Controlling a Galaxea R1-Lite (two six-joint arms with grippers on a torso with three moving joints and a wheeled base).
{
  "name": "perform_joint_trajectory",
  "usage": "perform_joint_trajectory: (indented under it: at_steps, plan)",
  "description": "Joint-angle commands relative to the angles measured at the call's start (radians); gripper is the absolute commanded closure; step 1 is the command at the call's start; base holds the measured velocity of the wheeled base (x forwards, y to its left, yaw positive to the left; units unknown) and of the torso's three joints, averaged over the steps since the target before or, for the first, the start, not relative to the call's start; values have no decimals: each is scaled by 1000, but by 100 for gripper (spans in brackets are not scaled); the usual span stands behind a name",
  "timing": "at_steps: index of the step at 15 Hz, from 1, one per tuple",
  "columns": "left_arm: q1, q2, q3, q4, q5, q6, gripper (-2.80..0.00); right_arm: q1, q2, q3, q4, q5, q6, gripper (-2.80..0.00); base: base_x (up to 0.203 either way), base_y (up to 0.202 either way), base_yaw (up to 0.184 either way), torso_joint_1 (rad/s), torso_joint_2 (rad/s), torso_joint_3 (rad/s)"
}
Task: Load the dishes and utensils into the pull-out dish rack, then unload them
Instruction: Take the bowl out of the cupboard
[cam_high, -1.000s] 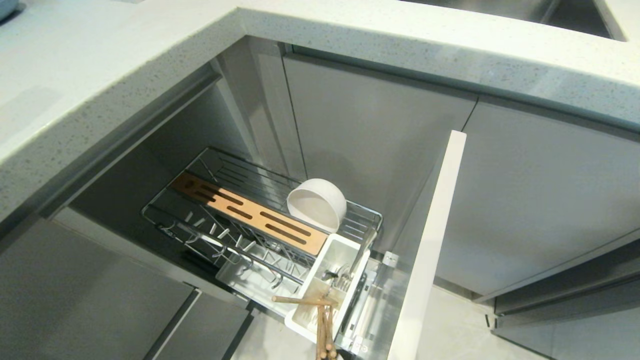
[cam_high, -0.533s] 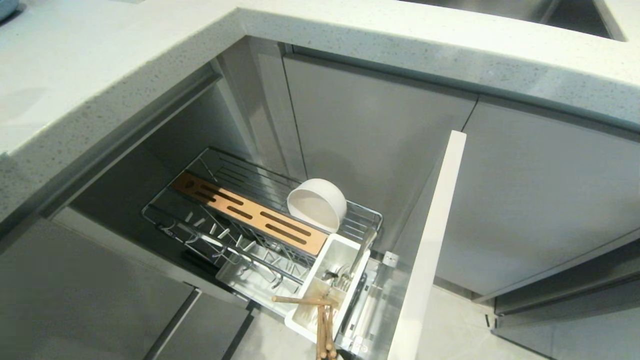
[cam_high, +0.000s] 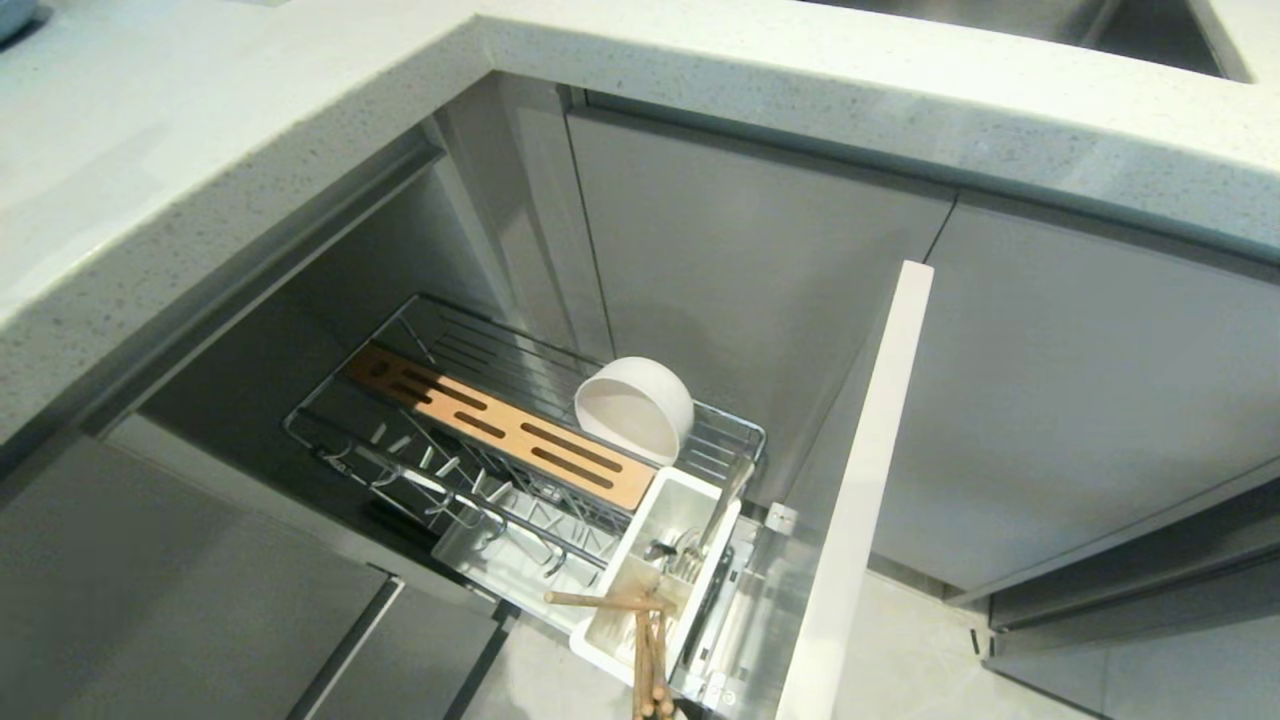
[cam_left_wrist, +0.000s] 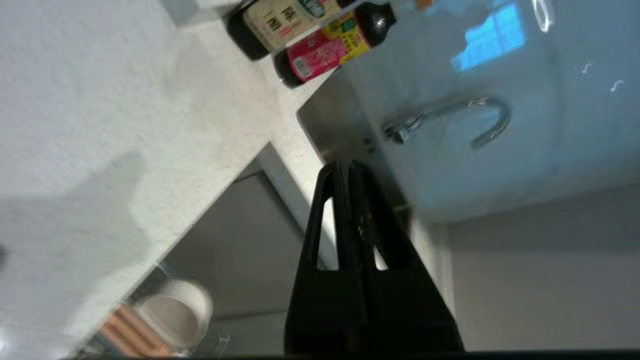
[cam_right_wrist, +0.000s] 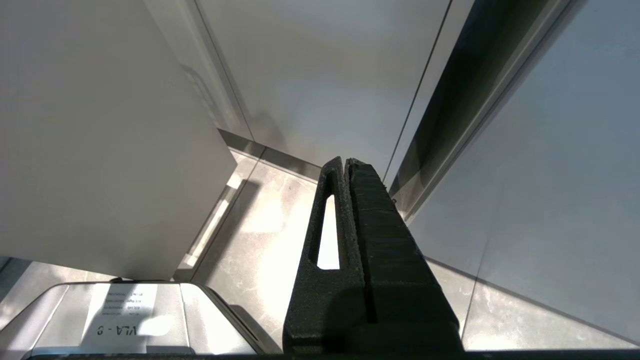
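Your black left gripper (cam_left_wrist: 350, 167) is pressed closed and empty; your black right gripper (cam_right_wrist: 345, 162) is closed too.

Pull-out dish rack (cam_high: 520, 440) drawn out beneath the speckled desk (cam_high: 250, 130).

The cream-white bowl (cam_high: 633, 410) stands on edge in the chrome wire basket, just beside the slotted wooden strip (cam_high: 500, 428), its hollow facing the strip. The plate prongs (cam_high: 440, 480) hold nothing. The white cutlery tub (cam_high: 655, 570) at the rack's near end holds the shiny metal spoon (cam_high: 722, 505), leaning upright, and the wooden chopsticks (cam_high: 645, 640), which jut out over its near rim. The pale cabinet front (cam_high: 865, 480) stands edge-on just beside the tub.
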Motion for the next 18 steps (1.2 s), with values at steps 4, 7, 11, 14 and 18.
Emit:
perform_joint_trajectory:
  at_steps: [4, 7, 11, 14, 18]
  plan:
    - [-273, 221, 31, -2, 319, -54, 0, 0, 0, 2, 0, 0, 0, 0, 0, 0, 0, 0, 0, 0]
    - [-388, 292, 68, -2, 383, -105, 0, 0, 0, 2, 0, 0, 0, 0, 0, 0, 0, 0, 0, 0]
    - [-588, 389, 94, -2, 659, -139, 0, 0, 0, 2, 0, 0, 0, 0, 0, 0, 0, 0, 0, 0]
    - [-679, 460, 108, 5, 731, -192, 0, 0, 0, 2, 0, 0, 0, 0, 0, 0, 0, 0, 0, 0]
    - [-761, 546, 110, 77, 803, -277, 0, 0, 0, 2, 0, 0, 0, 0, 0, 0, 0, 0, 0, 0]
